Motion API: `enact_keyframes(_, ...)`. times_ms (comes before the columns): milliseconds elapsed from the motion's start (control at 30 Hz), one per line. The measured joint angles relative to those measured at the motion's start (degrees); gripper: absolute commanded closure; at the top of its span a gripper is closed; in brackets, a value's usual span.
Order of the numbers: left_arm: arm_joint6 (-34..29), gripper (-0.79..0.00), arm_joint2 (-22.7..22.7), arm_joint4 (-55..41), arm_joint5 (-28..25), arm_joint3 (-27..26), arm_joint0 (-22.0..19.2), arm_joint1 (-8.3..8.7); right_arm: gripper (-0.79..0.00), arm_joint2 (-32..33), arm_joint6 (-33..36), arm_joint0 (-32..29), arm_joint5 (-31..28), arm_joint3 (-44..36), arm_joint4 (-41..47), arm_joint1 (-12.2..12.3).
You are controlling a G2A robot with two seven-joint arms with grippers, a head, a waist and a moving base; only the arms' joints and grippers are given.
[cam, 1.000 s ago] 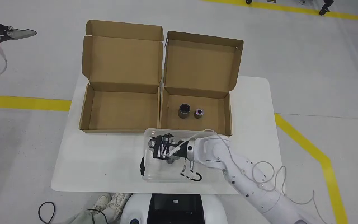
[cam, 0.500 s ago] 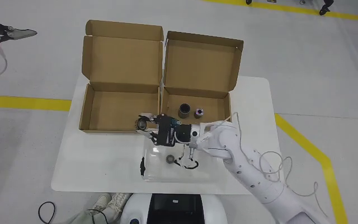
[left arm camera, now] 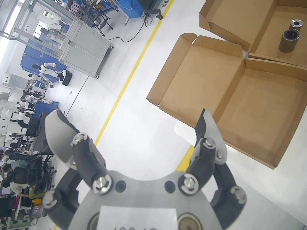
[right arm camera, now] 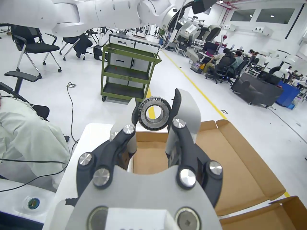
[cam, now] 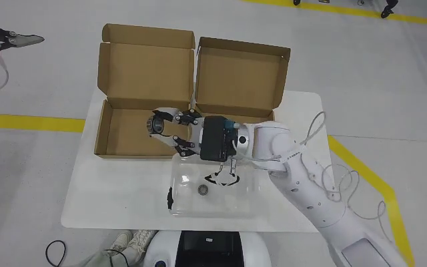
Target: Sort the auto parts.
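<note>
My right gripper (cam: pixel 162 125) is shut on a metal bearing ring (cam: pixel 158 124) and holds it above the floor of the left cardboard box (cam: pixel 127 137). The right wrist view shows the bearing (right arm camera: pixel 154 125) clamped between the fingertips of the right gripper (right arm camera: pixel 155 108), with the left box (right arm camera: pixel 225 159) below. My left gripper (left arm camera: pixel 130 120) hangs open and holds nothing, off to the side of the left box (left arm camera: pixel 239 111). The right box (left arm camera: pixel 285 13) holds a dark sleeve (left arm camera: pixel 289 40) and a small metal bushing (left arm camera: pixel 297 23).
A clear plastic tray (cam: pixel 247 200) sits at the table's front edge with a small round part (cam: pixel 203 190) and a black piece (cam: pixel 170 198) at its left rim. The right box (cam: pixel 227 112) stands behind it, both lids open.
My right gripper rose out of the clear tray with the bearing and swung back and left over the left box.
</note>
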Motion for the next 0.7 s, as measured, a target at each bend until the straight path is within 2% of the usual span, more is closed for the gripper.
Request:
enact_keyframes(300,0.0,-0.785,0.0,0.0,0.0,0.0,0.0,0.0,0.0,1.5,-4.3,3.4,1.4,-1.2,0.4,-1.0)
enact_keyframes(700,0.0,-0.785,0.0,0.0,0.0,0.0,0.0,0.0,0.0,1.8,-5.8,4.3,1.6,-1.4,0.4,-1.6)
